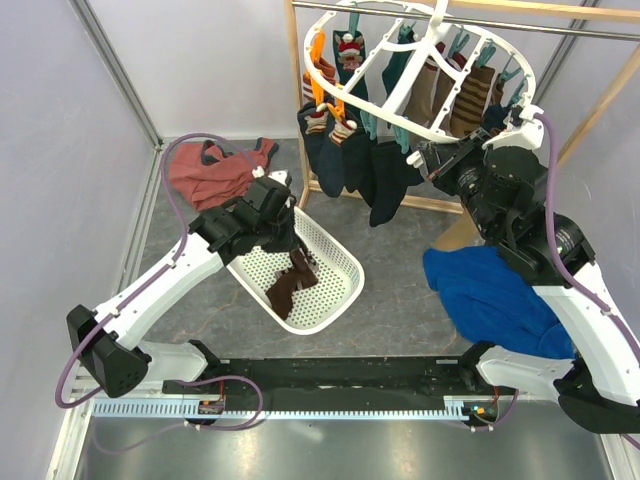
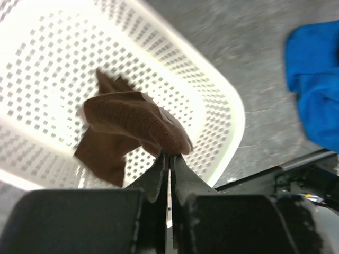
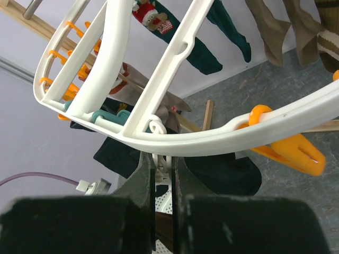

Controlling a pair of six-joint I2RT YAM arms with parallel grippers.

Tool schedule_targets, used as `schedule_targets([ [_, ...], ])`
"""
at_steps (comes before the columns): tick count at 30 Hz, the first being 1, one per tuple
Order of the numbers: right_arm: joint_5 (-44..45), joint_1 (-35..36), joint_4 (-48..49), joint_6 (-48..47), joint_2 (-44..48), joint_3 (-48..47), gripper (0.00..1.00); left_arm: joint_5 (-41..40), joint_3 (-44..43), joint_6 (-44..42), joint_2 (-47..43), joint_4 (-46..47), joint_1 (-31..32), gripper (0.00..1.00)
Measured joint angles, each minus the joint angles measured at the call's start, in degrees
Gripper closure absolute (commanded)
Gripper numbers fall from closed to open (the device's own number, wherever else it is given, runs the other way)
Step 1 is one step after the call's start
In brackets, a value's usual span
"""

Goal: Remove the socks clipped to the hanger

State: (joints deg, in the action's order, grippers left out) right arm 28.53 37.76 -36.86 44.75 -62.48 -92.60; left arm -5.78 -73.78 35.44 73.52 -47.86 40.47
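1. Treat the step as twofold, by the look of it: dropping a freed brown sock (image 2: 132, 119) into the basket (image 2: 233, 106), and lining up on the next clip at the hanger (image 3: 185, 140).
2. Note the left jaws pinched shut on one end of that brown sock, with the rest draped above the basket's perforated floor.
3. Release only when well inside the rim, to keep the cloth off the counter (image 1: 400, 315).
4. Open wide and lift straight up, to avoid dragging the sock back out on a fingertip.
5. Note the right jaws narrow, tucked just under the near rim of the hanger, beside an orange clip (image 3: 286, 151).
6. Cannot tell from the wrist view whether anything is pinched there, with a small white piece showing in the gap and a dark sock (image 3: 228, 177) hanging just behind.
7. Find the remaining socks (image 1: 385, 175) clipped around the ring, hanging over the far right of the counter from a wooden rail (image 1: 520, 8).
8. Grip the next one close under its clip, on cloth and not on white plastic.
9. Pull down steadily; avoid a sideways tug, likely to swing the hanging ring and spoil the aim.
10. Take one at a time, given the neighbours hanging against each other; check for a single cuff between the jaws before pulling.
11. Steer clear of the blue cloth (image 1: 490, 295) on the way to the basket.
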Motion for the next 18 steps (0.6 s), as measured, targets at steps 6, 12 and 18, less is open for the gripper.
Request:
schedule_targets([
  [6,-0.15,0.0,0.02,0.02,0.0,0.22,0.9,-7.34,0.33,4.83,0.02,-5.97,-0.2,0.5],
  [12,-0.2,0.0,0.04,0.28,0.04,0.33,0.9,-10.6,-0.9,5.55,-1.84,-6.36,-0.26,0.41],
  [18,-0.26,0.0,0.15,0.5,0.07,0.33,0.9,-2.45,-1.73,-0.26,-3.93,4.26,-0.31,0.37],
])
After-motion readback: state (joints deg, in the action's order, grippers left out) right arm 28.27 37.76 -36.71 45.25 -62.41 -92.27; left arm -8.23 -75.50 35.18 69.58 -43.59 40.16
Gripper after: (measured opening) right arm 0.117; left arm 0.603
